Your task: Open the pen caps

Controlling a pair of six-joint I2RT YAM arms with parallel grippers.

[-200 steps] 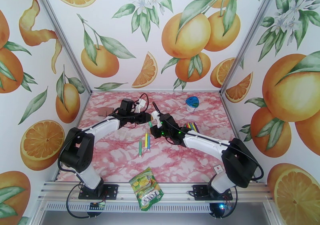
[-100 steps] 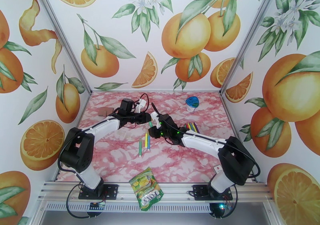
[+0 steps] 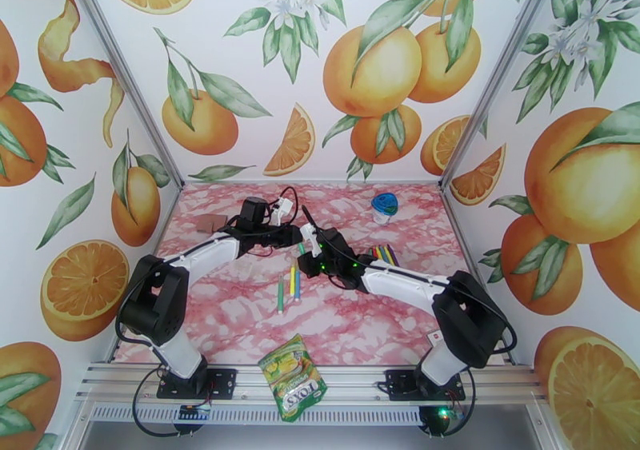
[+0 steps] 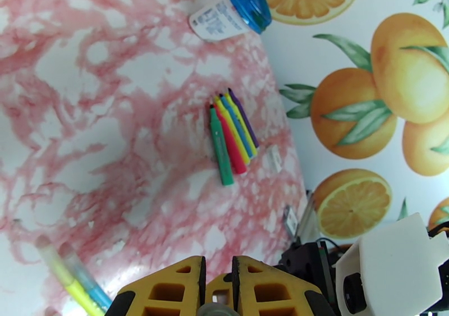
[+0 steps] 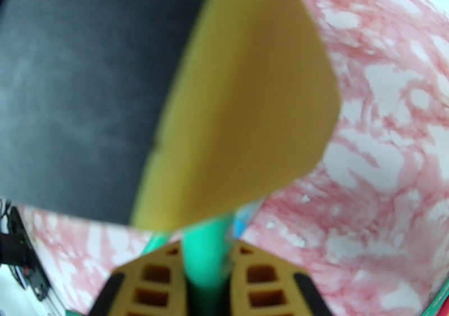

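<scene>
**A:** Pen caps (image 4: 215, 122), where are they at this moment?

**B:** On the three loose pens, as far as I can see, but off the five lying together. Each cap is pale and see-through, and I can tell it from its coloured barrel. One green pen (image 5: 210, 230) is held between the two hands over the middle of the desk (image 3: 240, 316).

**A:** What about the right hand?

**B:** The right hand (image 5: 206, 251) is clamped on that pen, with a yellow finger pressed to each side of it.

**A:** And the left hand?

**B:** The left hand (image 4: 218, 264) has its fingers drawn close together. A small round end shows between them at the bottom edge of its wrist view. From the right wrist, the pen runs up behind a blurred yellow finger (image 5: 241, 115) of the left hand, so that hand grips the other end.

**A:** And the other pens?

**B:** Five pens (image 4: 233, 137) lie side by side, touching, toward the right of the desk: green, red, yellow, blue and purple. Three loose pens (image 3: 294, 282) lie near the middle, a green one just beside a yellow and a blue.

**A:** Anything else?

**B:** A blue-lidded container (image 3: 385, 205) stands toward the far edge. A snack packet (image 3: 293, 377) lies at the near edge, between the arm bases.
</scene>
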